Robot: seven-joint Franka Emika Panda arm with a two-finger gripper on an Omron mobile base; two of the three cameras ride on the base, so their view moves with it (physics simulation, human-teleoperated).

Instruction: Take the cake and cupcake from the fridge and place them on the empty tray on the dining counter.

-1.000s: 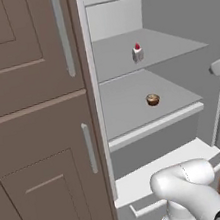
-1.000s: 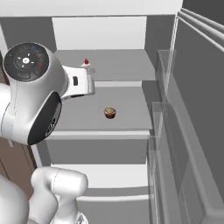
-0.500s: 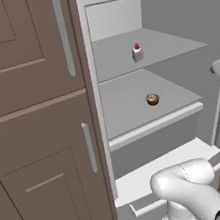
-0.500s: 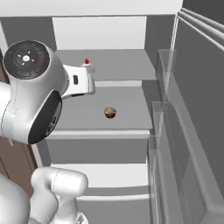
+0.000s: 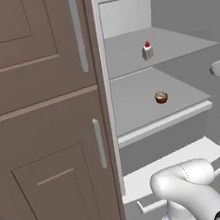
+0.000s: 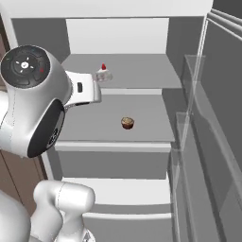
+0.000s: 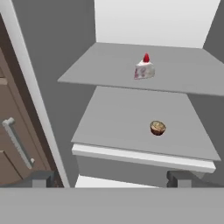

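We see the tall silver-grey fridge standing open, tiny white wedge cake with red cherry on its upper pale shelf, small round brown cupcake on the shelf below, our pincer spread wide, holding nothing, well short of both.

In the open fridge, the cake sits on the upper shelf, the cupcake on the shelf below; cabinets stand left.

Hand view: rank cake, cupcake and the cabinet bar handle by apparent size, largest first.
1. Cabinet handle: longest by far, though it sits nearer the camera, so part of that is closeness.
2. Cake: taller than the cupcake, cherry included.
3. Cupcake: smallest, though not far below the cake; it sits on the lower, farther shelf.
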